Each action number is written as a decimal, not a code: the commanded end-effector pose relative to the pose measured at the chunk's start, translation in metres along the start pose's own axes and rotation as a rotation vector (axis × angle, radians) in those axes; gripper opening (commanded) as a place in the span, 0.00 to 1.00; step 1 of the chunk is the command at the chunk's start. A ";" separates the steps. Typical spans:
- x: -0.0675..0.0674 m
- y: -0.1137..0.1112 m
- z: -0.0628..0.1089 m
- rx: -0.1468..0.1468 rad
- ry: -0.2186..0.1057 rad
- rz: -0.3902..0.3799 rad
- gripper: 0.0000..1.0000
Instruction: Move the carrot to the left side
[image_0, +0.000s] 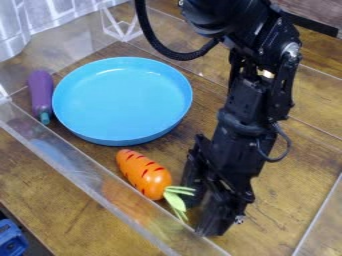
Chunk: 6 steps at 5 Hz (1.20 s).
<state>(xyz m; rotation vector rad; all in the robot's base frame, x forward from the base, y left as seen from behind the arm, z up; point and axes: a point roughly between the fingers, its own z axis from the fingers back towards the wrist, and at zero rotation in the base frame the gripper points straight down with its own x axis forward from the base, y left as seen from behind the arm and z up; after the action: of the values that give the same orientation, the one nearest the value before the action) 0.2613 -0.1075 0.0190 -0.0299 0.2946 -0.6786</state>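
Observation:
The carrot (143, 173) is a small glossy orange toy with dark ridges and a light green leafy top (181, 198). It lies on the wooden table in front of the blue plate (120, 99), leaf end pointing right. My black gripper (214, 208) hangs just right of the leafy top, pointing down at the table. Its fingers are dark and seen edge-on, so I cannot tell how the jaws stand. It holds nothing that I can see.
A purple eggplant (42, 92) lies left of the plate. A clear plastic wall (94, 178) runs along the front and left of the workspace. The black arm (261, 80) rises at the right with a cable looping above.

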 end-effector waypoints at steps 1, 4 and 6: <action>-0.001 0.015 0.010 0.007 -0.036 0.017 0.00; -0.001 0.020 0.010 0.009 -0.039 0.015 0.00; -0.010 0.027 0.008 0.017 -0.020 -0.014 1.00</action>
<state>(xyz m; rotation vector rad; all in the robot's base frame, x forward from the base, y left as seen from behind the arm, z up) 0.2658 -0.0931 0.0183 -0.0223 0.2988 -0.7147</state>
